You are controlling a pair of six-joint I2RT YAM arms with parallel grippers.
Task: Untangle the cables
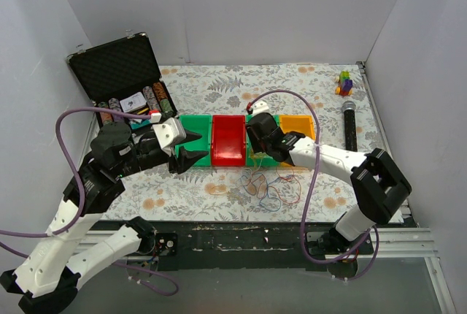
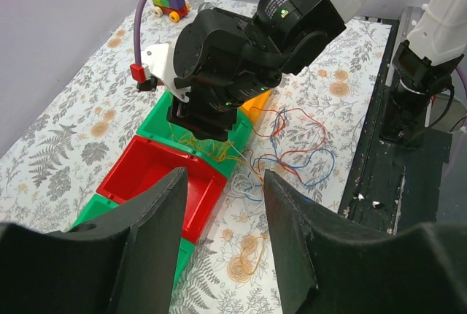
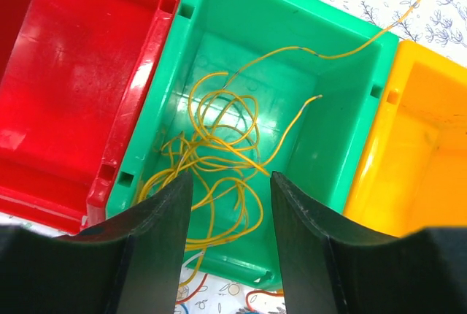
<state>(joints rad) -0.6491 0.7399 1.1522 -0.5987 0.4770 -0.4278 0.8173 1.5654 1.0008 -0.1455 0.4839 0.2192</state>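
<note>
A bunch of yellow cables point(image 3: 219, 146) lies coiled in the green bin point(image 3: 336, 168). One yellow strand runs out over the bin's far rim. My right gripper point(image 3: 230, 186) hangs open just above that coil, pointing down into the bin point(image 1: 257, 159). Red, blue, orange and white cables point(image 1: 271, 186) lie loosely tangled on the tablecloth in front of the bins point(image 2: 299, 146). My left gripper point(image 2: 222, 208) stands open and empty to the left, above the left green bin near the red bin point(image 2: 149, 175). A small orange wire point(image 2: 255, 255) lies in front of the red bin.
Four bins stand in a row: green point(image 1: 194, 125), red point(image 1: 228, 139), green, orange point(image 1: 299, 124). An open black case of poker chips point(image 1: 120, 73) is at the back left. A microphone point(image 1: 350, 124) and a toy of bricks point(image 1: 344, 82) lie at the back right.
</note>
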